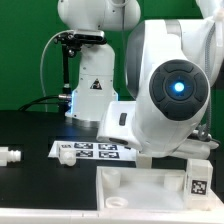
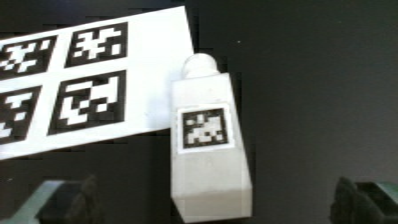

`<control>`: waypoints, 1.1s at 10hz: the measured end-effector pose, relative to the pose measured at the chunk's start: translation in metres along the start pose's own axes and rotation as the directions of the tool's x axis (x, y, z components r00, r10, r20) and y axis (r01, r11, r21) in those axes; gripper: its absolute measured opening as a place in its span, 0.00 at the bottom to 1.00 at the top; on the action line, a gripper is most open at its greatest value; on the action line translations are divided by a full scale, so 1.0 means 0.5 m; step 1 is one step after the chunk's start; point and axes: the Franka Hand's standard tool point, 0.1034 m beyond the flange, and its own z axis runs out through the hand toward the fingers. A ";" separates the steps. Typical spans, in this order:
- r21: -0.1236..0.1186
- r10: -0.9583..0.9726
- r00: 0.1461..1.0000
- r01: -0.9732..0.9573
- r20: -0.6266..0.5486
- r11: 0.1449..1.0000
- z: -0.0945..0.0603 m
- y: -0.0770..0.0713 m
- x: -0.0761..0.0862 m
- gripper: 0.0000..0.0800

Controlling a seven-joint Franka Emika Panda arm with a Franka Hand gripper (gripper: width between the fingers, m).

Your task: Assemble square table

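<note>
Black table [image 1: 30,128], green backdrop [image 1: 20,55] behind; white leg [image 2: 208,140] lies just beside marker board [image 2: 71,70]; pincer [image 2: 214,202] wide open, empty.

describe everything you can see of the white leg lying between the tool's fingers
The leg is a short white plastic-looking block, squarish, narrowing to a rounded tip. One black-and-white tag sits on its upward face. It lies flat on the black table, right beside the marker board; contact there is unclear. The open tool straddles it without touching.
</note>
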 end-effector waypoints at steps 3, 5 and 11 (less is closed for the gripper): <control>0.001 -0.122 0.990 0.123 -0.063 0.992 0.008 -0.019 -0.012 0.81; 0.003 -0.120 0.991 0.120 -0.062 0.993 0.009 -0.016 -0.009 0.81; -0.011 -0.046 0.997 0.047 0.058 0.999 0.088 -0.011 0.000 0.81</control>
